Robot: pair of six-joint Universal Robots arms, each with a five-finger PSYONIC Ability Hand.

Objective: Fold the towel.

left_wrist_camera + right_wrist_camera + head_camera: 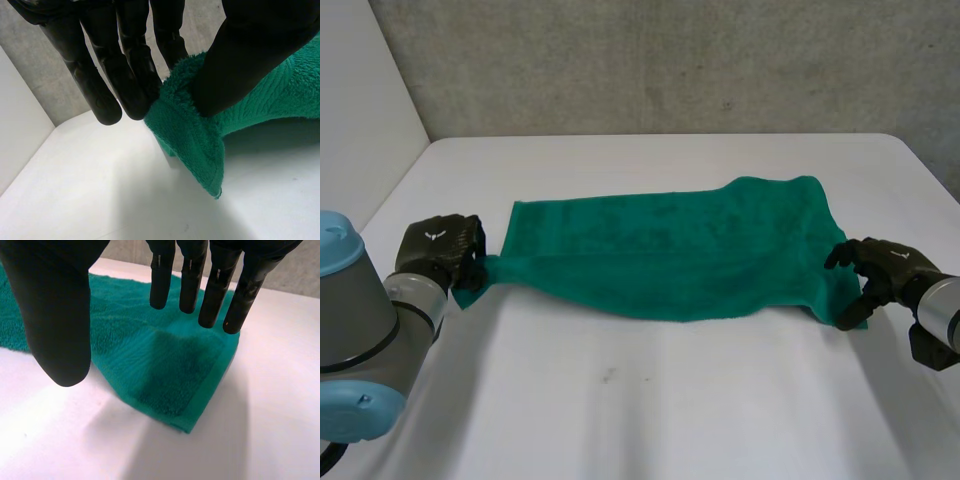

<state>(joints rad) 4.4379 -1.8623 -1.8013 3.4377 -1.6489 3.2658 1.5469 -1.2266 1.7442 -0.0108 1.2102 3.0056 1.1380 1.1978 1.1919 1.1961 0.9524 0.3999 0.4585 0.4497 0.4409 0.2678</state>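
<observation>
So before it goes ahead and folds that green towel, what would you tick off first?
1. Left robot hand grips a near corner of the towel: ok, the corner is pinched between thumb and fingers.
2. Right robot hand grips the other near corner: not ok, its fingers are straight above the corner, thumb apart.
3. Right robot hand lined up with its corner: ok, the corner lies just under its fingertips.
4. Towel spread out on the table: ok, with slight rumples.
5. Left pinch firm enough for lifting: cannot tell.
</observation>
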